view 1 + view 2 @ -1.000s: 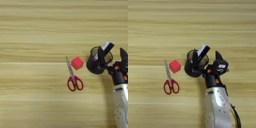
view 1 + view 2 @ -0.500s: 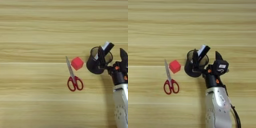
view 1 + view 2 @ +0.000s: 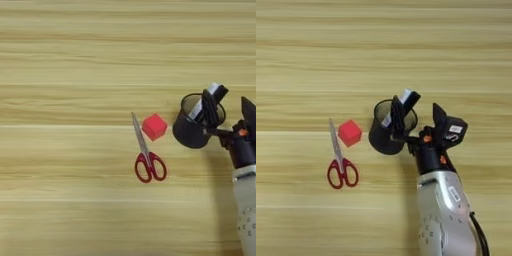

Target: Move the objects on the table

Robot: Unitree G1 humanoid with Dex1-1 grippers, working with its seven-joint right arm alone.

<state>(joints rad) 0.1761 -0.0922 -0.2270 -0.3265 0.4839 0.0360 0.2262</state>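
The black mesh pen cup (image 3: 387, 135) stands on the wooden bench (image 3: 384, 55), right of centre, with a white strip (image 3: 397, 108) leaning inside it and poking out over the far rim. The right arm (image 3: 443, 210) comes up from the bottom edge. Its jaws (image 3: 417, 117) are spread wide and grasp nothing: the left finger (image 3: 396, 116) reaches over the cup's near-right rim into the opening, beside the strip, while the other finger stands outside, well right of the cup. A red cube (image 3: 350, 133) sits just left of the cup (close, not touching). Red-handled scissors (image 3: 339, 161) lie left of the cube, blades pointing away.
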